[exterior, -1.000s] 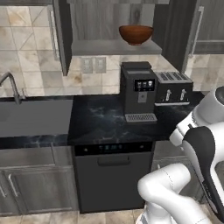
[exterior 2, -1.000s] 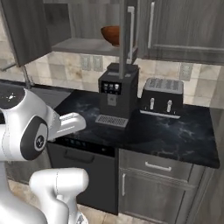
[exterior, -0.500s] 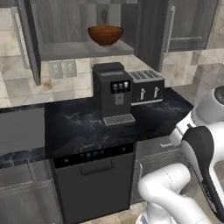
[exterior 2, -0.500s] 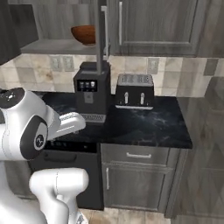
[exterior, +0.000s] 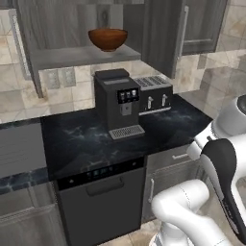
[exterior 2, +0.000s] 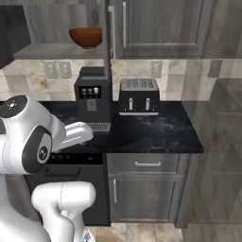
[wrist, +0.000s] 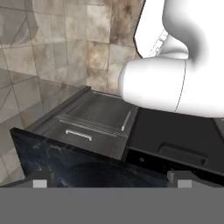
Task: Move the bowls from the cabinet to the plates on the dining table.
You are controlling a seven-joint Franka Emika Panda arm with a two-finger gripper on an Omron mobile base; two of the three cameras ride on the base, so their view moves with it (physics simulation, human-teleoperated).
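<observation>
pincer [wrist: 109,178] tips sit at the bottom corners of the hand view, spread as wide as they go with nothing between them, looking down past the front edge of the bench [wrist: 65,162] at the grey drawer fronts [wrist: 87,127] below. the dark brown bowl [exterior: 107,38] rests upright on the open shelf of the cabinet [exterior: 163,33], in the upper middle of the left base view and the upper left of the right base view, directly above the coffee machine [exterior: 117,103], with the toaster [exterior: 154,93] just beside that machine. the arm is folded low near the base, well apart from the shelf, so the step in hand looks like the approach to the bowl. to do it well, the hand should probably rise clear of the coffee machine's top before moving in, then come at the bowl's near rim with the jaws kept wide, one finger inside and one outside the wall. watch the cabinet door edge and its silver handle [exterior 2: 112,30] beside the bowl; a sideways swing could clip them. the red bowl, plates and dining table cannot be placed from these pictures.
</observation>
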